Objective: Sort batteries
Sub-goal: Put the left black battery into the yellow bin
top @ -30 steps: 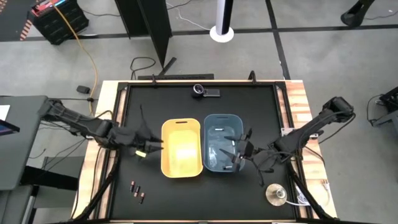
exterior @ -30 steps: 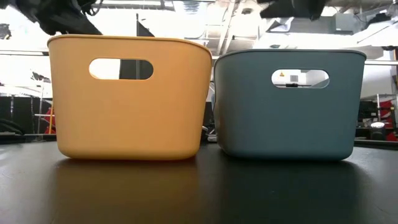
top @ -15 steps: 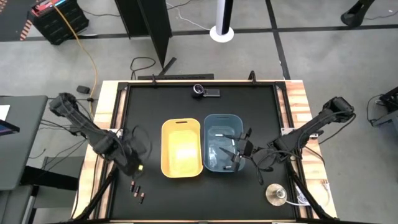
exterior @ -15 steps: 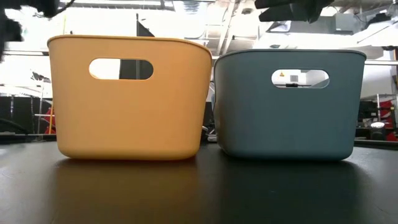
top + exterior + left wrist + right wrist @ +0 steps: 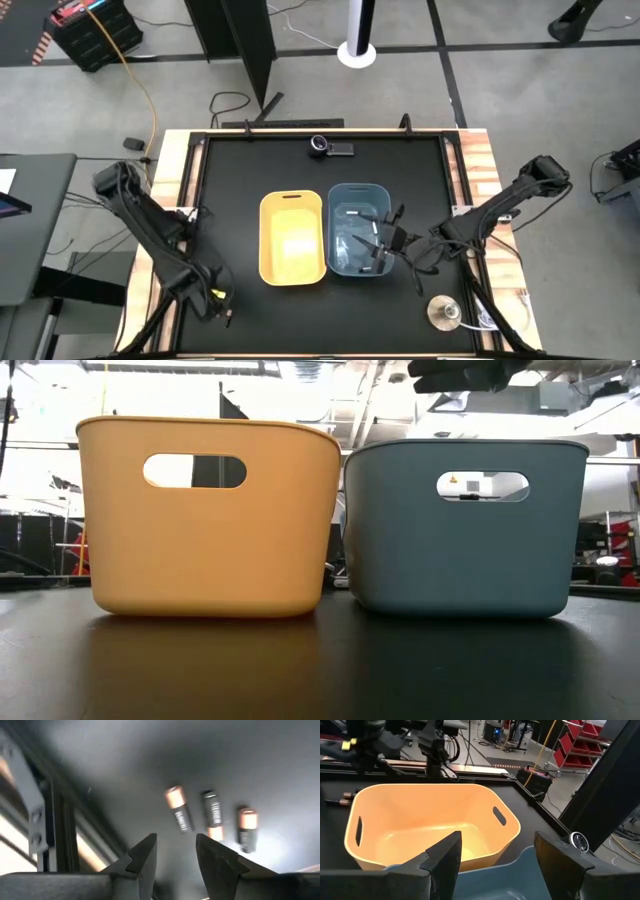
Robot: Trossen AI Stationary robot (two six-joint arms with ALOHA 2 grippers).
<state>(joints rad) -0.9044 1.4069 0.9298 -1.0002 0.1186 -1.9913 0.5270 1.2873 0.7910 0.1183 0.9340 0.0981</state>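
Observation:
Three dark batteries with copper ends [image 5: 212, 812] lie side by side on the black table near its near left corner, partly under my left gripper in the high view [image 5: 228, 318]. My left gripper [image 5: 176, 840] hovers just above them [image 5: 213, 298], open and empty. A yellow bin [image 5: 292, 238] and a blue bin [image 5: 357, 242] stand side by side mid-table. Pale slim batteries [image 5: 352, 213] lie in the blue bin. My right gripper [image 5: 385, 242] hangs open and empty over the blue bin's right side, and it also shows in the low view [image 5: 470, 372].
A round silver disc [image 5: 445, 312] lies at the near right. A small dark camera-like device [image 5: 325, 146] sits at the far edge. The table's raised left rail [image 5: 45, 840] runs close beside my left gripper. Bare black table lies in front of the bins [image 5: 320, 670].
My left gripper has swung from beside the yellow bin's left wall toward the table's near edge and down over the three dark batteries.

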